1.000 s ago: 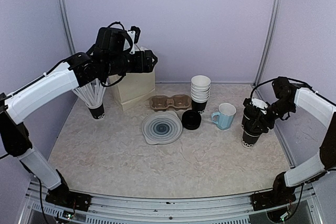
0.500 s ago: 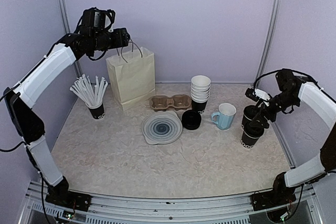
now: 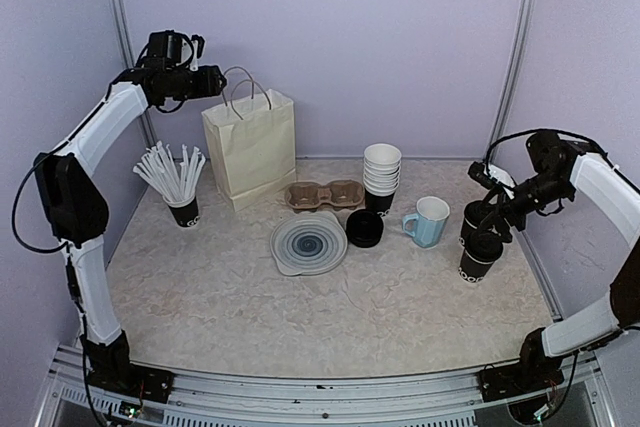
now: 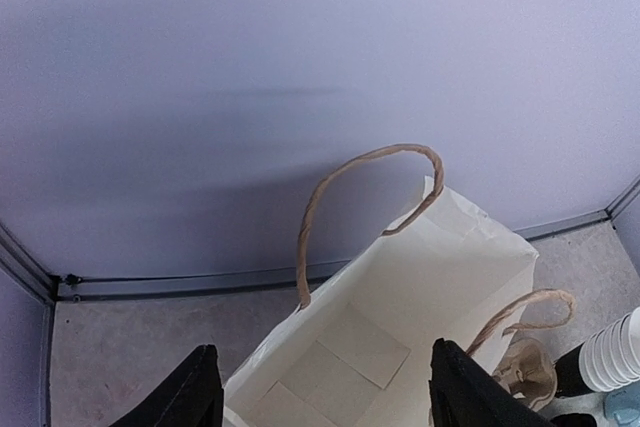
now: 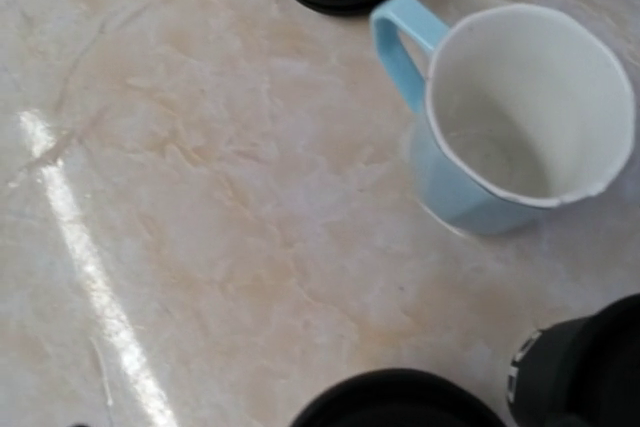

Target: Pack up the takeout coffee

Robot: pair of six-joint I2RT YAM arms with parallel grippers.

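Left gripper (image 4: 322, 392) is raised over the open mouth of the tan paper bag with twisted handles (image 4: 400, 317). Its black fingers (image 4: 185, 392) are seen well apart, with nothing gripped between them. The bag is stood upright at the back left of the beige marbled table (image 3: 200, 297).

A black paper cup with white lettering and a round black lid (image 3: 476, 265) is noted upright on the table at the right, near the light blue ceramic mug (image 3: 430, 222). Right gripper (image 3: 492, 220) is poised just above the cup. Its jaws are wide apart, though no fingers are caught in the right wrist view.
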